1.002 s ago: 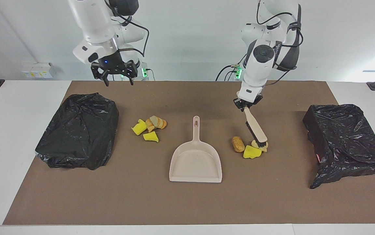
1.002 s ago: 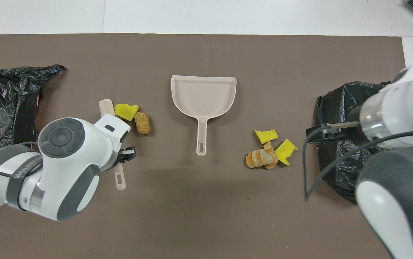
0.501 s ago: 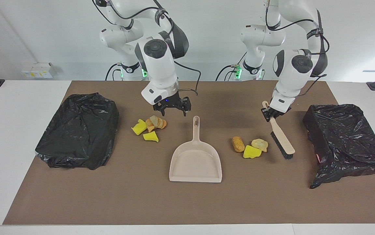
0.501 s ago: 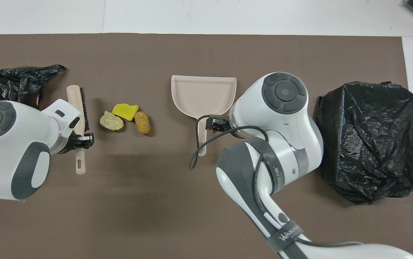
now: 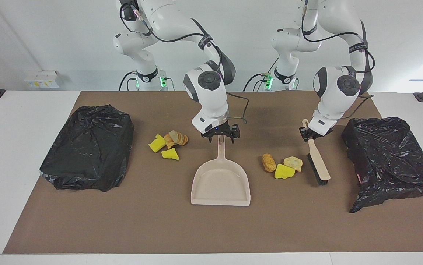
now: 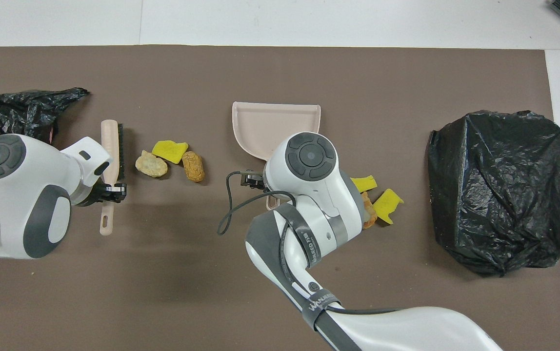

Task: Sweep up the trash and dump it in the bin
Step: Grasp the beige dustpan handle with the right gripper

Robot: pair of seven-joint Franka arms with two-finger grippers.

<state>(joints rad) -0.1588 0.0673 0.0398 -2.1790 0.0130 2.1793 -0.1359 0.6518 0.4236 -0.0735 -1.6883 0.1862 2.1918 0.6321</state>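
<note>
the trash lay in two clusters on the brown mat [image 5: 160, 228]. one cluster [image 5: 280, 165], a bread-like lump, a yellow sponge chunk and a pale lump, sat between the dustpan [image 5: 220, 184] and the brush [image 5: 316, 160], toward the left arm's end. the other cluster [image 5: 167, 144], yellow chunks with orange-brown bread pieces, lay beside the dustpan's handle toward the right arm's end. none of it was in the pan.

the left gripper [image 5: 307, 135] was pinching the brush handle, bristles down by the mat just beside the first cluster. the right gripper [image 5: 220, 137] hung with fingers spread over the dustpan's handle tip, apparently not yet gripping it.

two black bag-lined bins [image 5: 88, 147] [image 5: 392, 158] stood at the table's ends.

risk: if the brush swept before the pan was held, the pan could slide and scraps scatter past its lip; a grip at the handle's tip might let the pan tilt.
</note>
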